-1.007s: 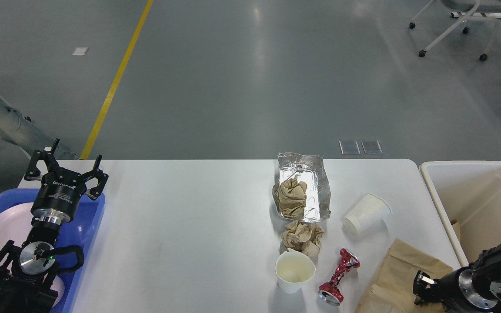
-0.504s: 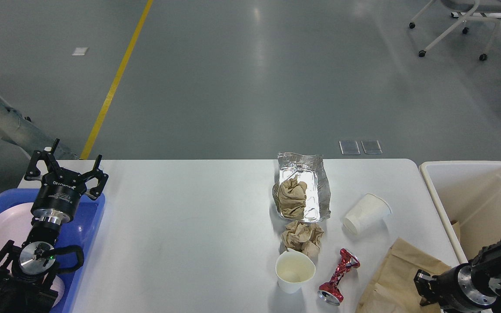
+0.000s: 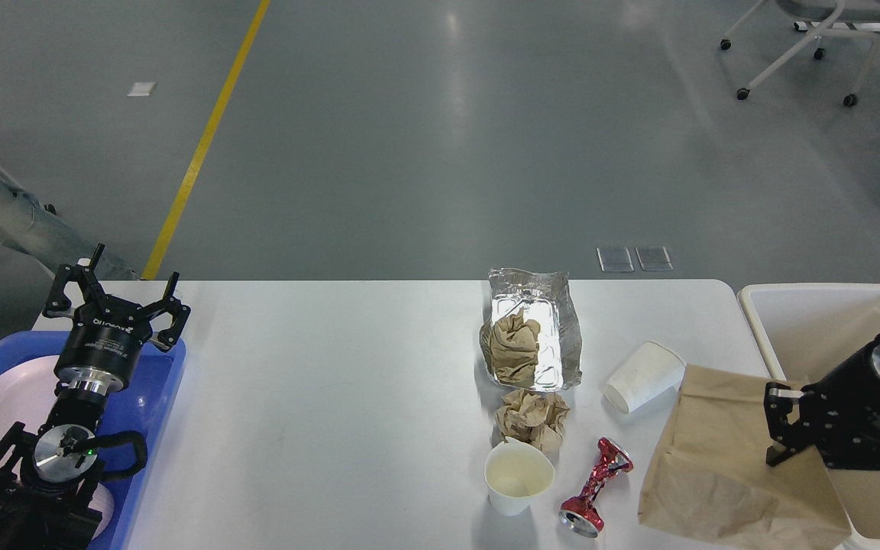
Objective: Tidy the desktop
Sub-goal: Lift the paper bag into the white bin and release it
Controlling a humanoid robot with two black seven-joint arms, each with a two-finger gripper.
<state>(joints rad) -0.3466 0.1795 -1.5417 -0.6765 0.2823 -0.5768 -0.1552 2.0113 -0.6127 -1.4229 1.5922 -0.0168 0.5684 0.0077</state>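
At the worktop's [image 3: 348, 397] right end, the right tool [image 3: 784, 424] grips a paper bag [image 3: 723, 466]; the left tool [image 3: 115, 294] points away, fingers spread. The worktop runs left-right.

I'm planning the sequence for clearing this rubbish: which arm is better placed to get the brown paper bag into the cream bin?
Right. The right claw is already at the brown paper bag, apparently gripping its edge beside the cream bin. The left claw hangs open over the blue tray, across the desktop.
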